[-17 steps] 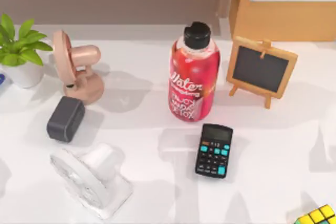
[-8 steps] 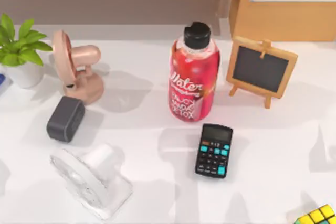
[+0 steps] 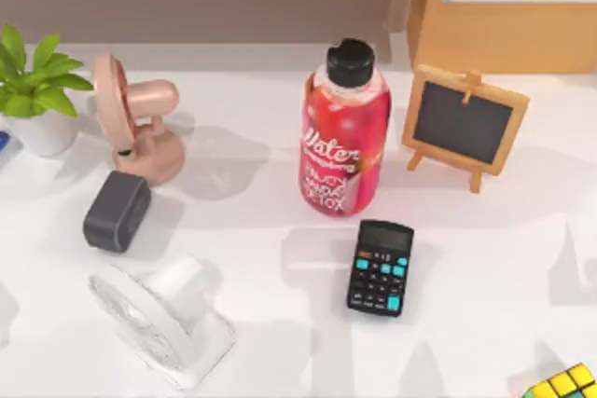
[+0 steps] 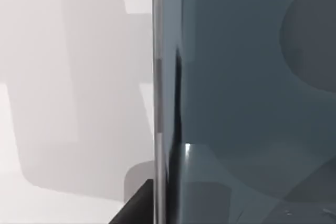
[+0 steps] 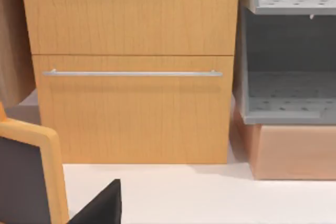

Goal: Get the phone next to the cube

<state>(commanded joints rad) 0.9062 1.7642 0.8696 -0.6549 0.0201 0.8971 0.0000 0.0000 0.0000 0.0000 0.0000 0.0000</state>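
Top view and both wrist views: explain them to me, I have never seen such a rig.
Two robot arms with two-finger grippers work at a white table. The top view looks down on it: a red water bottle with black cap, a black calculator, a wood-framed chalkboard easel, a pink fan, a white fan standing upright, a dark grey box, a potted green plant, and at bottom right the yellow-and-green puzzle cube. Each wrist view comes from a camera on one arm. The left one faces a dark glossy slab up close, past a black bit of the left gripper; what it is I cannot tell. The right one faces a wooden drawer cabinet, past the right gripper. Whether anything is held cannot be seen.
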